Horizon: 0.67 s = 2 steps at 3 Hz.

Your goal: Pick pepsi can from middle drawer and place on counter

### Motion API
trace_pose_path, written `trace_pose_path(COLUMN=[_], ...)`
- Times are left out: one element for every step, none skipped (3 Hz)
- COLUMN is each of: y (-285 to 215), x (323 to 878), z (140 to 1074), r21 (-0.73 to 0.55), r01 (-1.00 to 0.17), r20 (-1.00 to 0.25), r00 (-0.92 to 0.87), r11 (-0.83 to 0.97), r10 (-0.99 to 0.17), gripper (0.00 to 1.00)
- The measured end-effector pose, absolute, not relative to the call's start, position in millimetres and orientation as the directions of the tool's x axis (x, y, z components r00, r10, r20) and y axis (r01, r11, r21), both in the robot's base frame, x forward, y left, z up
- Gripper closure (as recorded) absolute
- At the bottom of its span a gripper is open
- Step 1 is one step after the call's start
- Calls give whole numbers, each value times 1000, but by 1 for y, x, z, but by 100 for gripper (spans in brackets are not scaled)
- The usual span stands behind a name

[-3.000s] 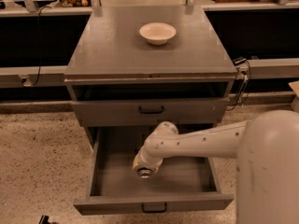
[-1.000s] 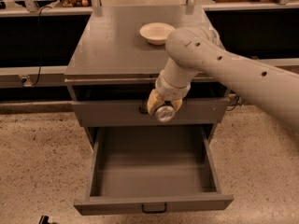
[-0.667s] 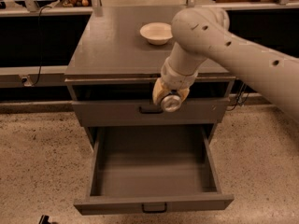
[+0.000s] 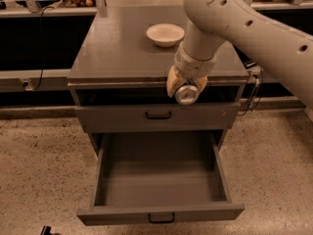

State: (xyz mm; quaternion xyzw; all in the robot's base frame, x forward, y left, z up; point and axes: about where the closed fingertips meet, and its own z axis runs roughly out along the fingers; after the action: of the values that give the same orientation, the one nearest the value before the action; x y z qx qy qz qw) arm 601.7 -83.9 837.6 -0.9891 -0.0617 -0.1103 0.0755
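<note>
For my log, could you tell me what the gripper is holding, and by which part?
The gripper is shut on the pepsi can, gripping its sides, silver end outward, at the front edge of the counter.

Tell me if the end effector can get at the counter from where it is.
Probably yes. The end effector, holding the pepsi can, hangs at the front edge of the counter; the bowl sits farther back.

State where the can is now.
In the camera view, the can sits in the gripper at the counter's front edge, right of centre, above the open drawer.
</note>
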Motion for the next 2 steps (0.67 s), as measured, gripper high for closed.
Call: trace_pose_path(y=[-98, -111], x=[621, 646], z=[840, 835], r21=[-133, -141], r01=[113, 89], r20=[232, 260], r00=[969, 964], r11=[-985, -986], r10=[80, 49], gripper=[55, 57])
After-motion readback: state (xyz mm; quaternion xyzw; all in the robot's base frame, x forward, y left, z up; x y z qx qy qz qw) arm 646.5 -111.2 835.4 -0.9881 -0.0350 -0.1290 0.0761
